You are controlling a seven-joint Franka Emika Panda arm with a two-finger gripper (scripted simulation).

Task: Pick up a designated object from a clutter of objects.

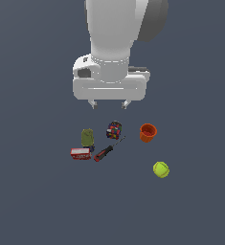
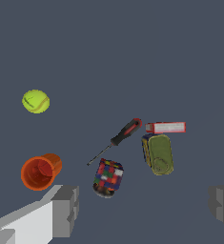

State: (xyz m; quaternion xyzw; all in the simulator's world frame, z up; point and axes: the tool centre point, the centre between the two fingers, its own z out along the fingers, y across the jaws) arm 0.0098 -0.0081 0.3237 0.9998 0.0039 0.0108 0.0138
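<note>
Nothing is picked up yet: the end effector [image 1: 108, 104] hangs empty with its jaws spread wide, well above the worktop [image 1: 32, 201]. The puzzle cube [image 1: 114, 129] lies below it, slightly off-centre, beside the screwdriver [image 1: 107, 150]. The red box [image 1: 80, 153] carries a label too small to read.

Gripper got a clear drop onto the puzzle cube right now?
Probably yes: the gripper hangs open above the puzzle cube, nothing between them. The screwdriver tip lies close beside it.
</note>
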